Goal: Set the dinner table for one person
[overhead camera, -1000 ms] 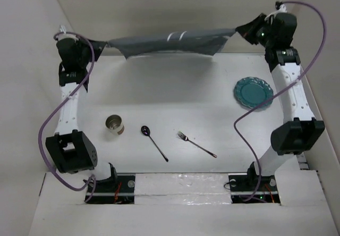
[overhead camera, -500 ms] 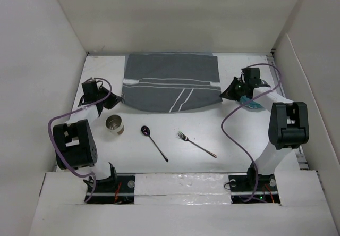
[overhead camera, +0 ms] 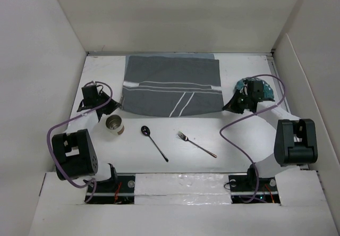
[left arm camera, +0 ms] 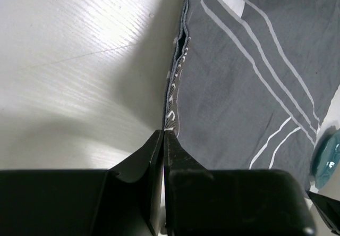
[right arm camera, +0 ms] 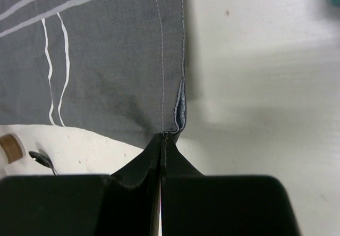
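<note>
left gripper (left arm camera: 163,136): pinched shut on striped placemat (overhead camera: 171,84), near-left corner
right gripper (right arm camera: 162,136): clamped on its near-right corner
teal plate (overhead camera: 264,91): partly hidden behind right gripper
on dinner table (overhead camera: 239,140): metal can (overhead camera: 114,124), spoon (overhead camera: 154,142), fork (overhead camera: 195,143)

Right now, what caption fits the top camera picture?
Left fingers and right fingers pinch the near corners of the grey placemat, its near edge held above the white table beyond cup, spoon, fork.

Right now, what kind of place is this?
Probably a robot practice booth, not a home: plain white walls box in the dinner table, with the left arm and right arm bolted at its near edge.
</note>
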Tool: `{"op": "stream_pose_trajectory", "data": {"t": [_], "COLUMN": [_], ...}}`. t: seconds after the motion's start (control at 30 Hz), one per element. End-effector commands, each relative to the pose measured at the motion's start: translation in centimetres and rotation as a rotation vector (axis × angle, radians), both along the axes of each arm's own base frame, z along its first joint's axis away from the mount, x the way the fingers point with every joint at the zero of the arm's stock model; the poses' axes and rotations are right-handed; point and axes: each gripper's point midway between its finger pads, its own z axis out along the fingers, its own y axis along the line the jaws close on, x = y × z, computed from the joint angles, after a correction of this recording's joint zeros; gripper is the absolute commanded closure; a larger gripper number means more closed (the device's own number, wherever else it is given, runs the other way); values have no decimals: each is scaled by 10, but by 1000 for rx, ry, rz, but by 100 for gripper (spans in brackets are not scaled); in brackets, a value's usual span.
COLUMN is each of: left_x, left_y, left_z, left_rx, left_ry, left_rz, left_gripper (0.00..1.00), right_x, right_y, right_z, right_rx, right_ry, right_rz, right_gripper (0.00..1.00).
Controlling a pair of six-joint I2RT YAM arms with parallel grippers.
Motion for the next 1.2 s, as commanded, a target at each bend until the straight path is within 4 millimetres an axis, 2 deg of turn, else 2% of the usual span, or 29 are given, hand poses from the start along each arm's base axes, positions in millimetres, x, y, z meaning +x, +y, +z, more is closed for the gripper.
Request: {"op": "stream_pose_trajectory", "data": {"t": [0.0, 0.17, 0.33, 0.37, 0.4, 0.43, 0.5, 0.53, 0.57, 0.6, 0.63, 0.67, 0.73, 0.77, 0.83, 0.87, 0.9, 0.97, 1.0, 1.07, 1.1, 1.13, 1.17], "left_x": [-18, -28, -33, -33, -32, -28, -22, -19, -10, -6, -2, 7, 17, 24, 33, 40, 43, 49, 49, 49, 48, 43, 39], "left_y": [2, 3, 2, -1, -1, -1, -2, -4, -3, -7, -8, -8, -18, -23, -39, -45, -61, -79, -98, -116, -123, -140, -146], "left_z": [-2, -4, -6, -4, -1, 6, 18, 24, 39, 46, 53, 68, 81, 96, 109, 125, 131, 151, 152, 162, 161, 160, 154], "left_rx": [70, 103, 123, 124, 124, 125, 121, 116, 117, 103, 98, 94, 63, 56, 51, 59, 69, 87, 101, 120, 132, 133, 132], "left_ry": [29, 55, 73, 66, 60, 40, 15, 6, -31, -44, -62, -97, -135, -175, -216, -257, -277, -330, -340, -370, -370, -375, -365], "left_rz": [-17, -21, -30, -41, -44, -49, -56, -62, -63, -79, -85, -88, -122, -136, -182, -198, -242, -289, -343, -389, -406, -452, -473], "left_gripper": [100, 100, 100, 100, 89, 78, 73, 71, 70, 69, 69, 68, 68, 68, 68, 69, 71, 73, 73, 71, 70, 69, 66], "right_x": [-11, -23, -26, -27, -22, -21, -15, -5, -1, 4, 11, 16, 23, 27, 29, 27, 26, 24, 19, 13, 8, 6, 7], "right_y": [-5, -15, -21, -22, -22, -22, -22, -25, -27, -28, -38, -44, -58, -76, -96, -118, -129, -151, -169, -187, -200, -207, -211], "right_z": [5, 3, 3, 3, 10, 14, 27, 43, 51, 60, 71, 76, 82, 81, 77, 70, 67, 59, 52, 43, 35, 32, 31], "right_rx": [-46, -71, -88, -94, -94, -94, -88, -86, -91, -86, -82, -77, -47, -40, 13, 30, 62, 81, 87, 66, 64, 60, 67], "right_ry": [-25, -9, 7, 13, -1, 2, -18, -58, -74, -90, -111, -123, -125, -134, -119, -116, -104, -90, -73, -49, -29, -24, -32], "right_rz": [9, -10, -21, -25, -26, -25, -31, -47, -63, -78, -118, -148, -242, -314, -433, -512, -579, -670, -738, -811, -857, -881, -892], "right_gripper": [100, 100, 100, 91, 83, 67, 56, 50, 42, 40, 38, 36, 36, 36, 36, 36, 36, 36, 37, 36, 37, 37, 37]}}
